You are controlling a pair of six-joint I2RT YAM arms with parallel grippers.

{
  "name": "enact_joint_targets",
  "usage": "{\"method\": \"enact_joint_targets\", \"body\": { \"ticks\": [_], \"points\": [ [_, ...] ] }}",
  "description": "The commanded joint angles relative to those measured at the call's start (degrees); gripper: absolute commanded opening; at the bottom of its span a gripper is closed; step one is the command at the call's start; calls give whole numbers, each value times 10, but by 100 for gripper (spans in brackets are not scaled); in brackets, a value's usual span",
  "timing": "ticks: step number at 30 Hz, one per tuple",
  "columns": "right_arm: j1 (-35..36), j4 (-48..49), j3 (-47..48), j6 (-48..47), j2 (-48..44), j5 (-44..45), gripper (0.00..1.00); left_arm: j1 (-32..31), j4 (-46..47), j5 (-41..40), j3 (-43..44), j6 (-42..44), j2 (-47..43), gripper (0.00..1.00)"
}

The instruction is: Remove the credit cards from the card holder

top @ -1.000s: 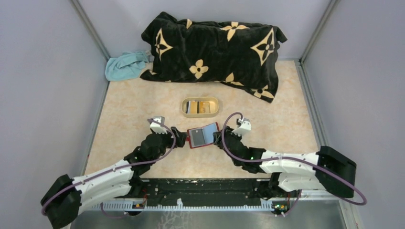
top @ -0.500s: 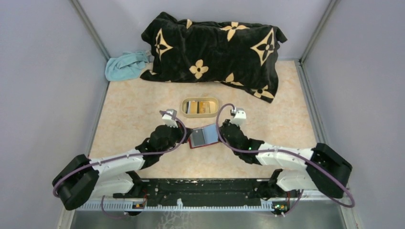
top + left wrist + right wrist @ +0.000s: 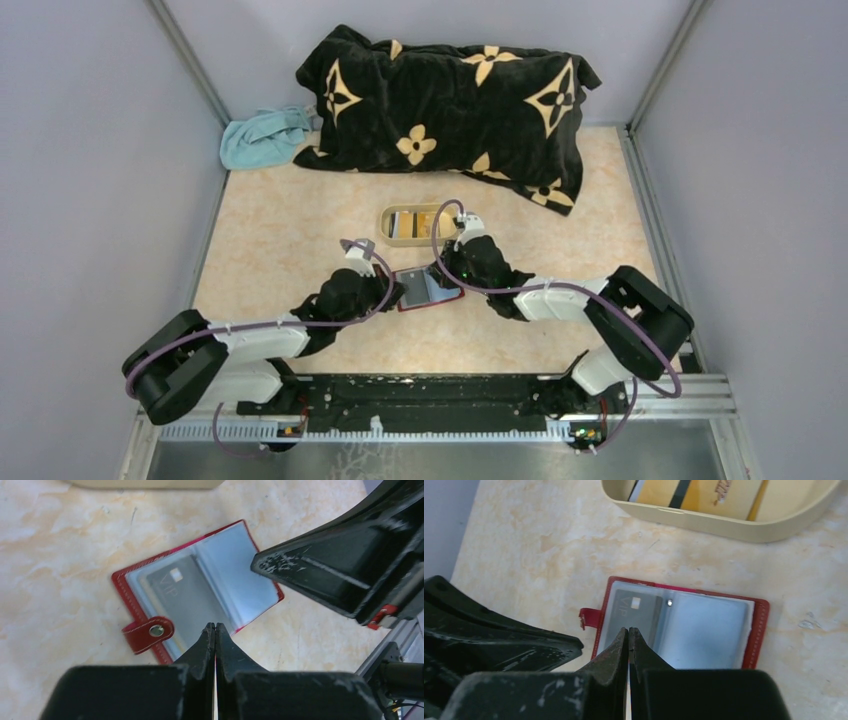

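Note:
The card holder (image 3: 428,290) lies open on the table, red outside and pale blue-grey inside (image 3: 235,580) (image 3: 704,630). A dark grey credit card (image 3: 172,587) (image 3: 636,607) marked VIP sits in its tab-side sleeve. My left gripper (image 3: 398,292) (image 3: 215,626) is shut, with its tips over the holder's near edge beside the red tab (image 3: 149,632). My right gripper (image 3: 447,272) (image 3: 629,630) is shut too, its tips over the sleeve with the grey card. Neither holds anything. More credit cards (image 3: 418,222) (image 3: 664,490) lie in the beige tray.
The beige oval tray (image 3: 384,225) (image 3: 704,522) stands just behind the holder, close to the right wrist. A black blanket with tan flowers (image 3: 450,100) and a teal cloth (image 3: 262,138) lie at the back. Grey walls enclose the table on three sides.
Both grippers have gone from open to shut. The right gripper has swung forward and left over the holder. The left gripper has edged right to the holder's left edge.

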Motion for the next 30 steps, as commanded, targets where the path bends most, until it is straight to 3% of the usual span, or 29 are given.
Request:
{"method": "enact_joint_targets", "body": {
  "ticks": [1,9,14,28,30],
  "points": [
    [-2,76,23,-10,25,-67,0,-2,6,-11,-25,-15,-9,0],
    [-2,121,0,12,60,-99,0,-1,8,-18,-36,-23,31,0],
    [-2,104,-12,8,56,-83,21,-1,9,-27,-34,-31,61,0],
    [-4,150,-43,17,124,-79,23,3,17,-25,-35,-43,89,0],
    [-3,158,-45,19,133,-80,28,3,16,-25,-36,-43,88,0]
  ]
}}
